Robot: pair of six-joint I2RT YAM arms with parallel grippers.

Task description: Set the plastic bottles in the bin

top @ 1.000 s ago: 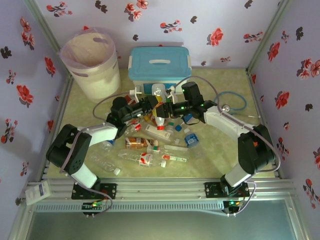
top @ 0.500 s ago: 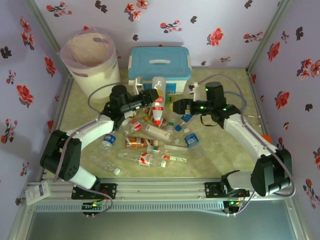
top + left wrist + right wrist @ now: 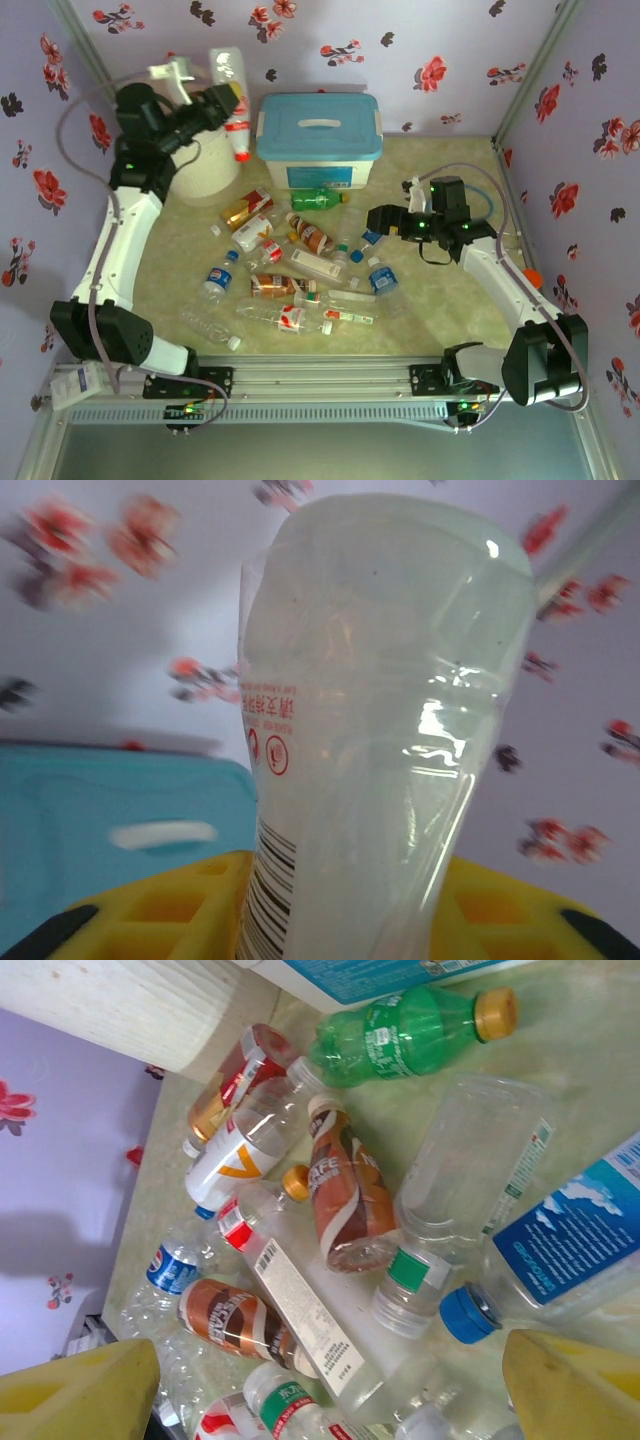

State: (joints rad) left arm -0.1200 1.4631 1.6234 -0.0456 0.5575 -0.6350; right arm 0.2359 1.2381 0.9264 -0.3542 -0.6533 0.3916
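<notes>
Gripping a clear bottle (image 3: pixel 228 70) with my left claw (image 3: pixel 218 105), I have it high at the bin (image 3: pixel 205 170) rim, 11 o'clock. My right claw (image 3: pixel 377 218) hangs open at 3 o'clock, beside the bottles (image 3: pixel 300 265) littering the worktop (image 3: pixel 440 300).

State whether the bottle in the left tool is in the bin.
Out: left tool holds the bottle aloft, fully visible, by the bin.
</notes>
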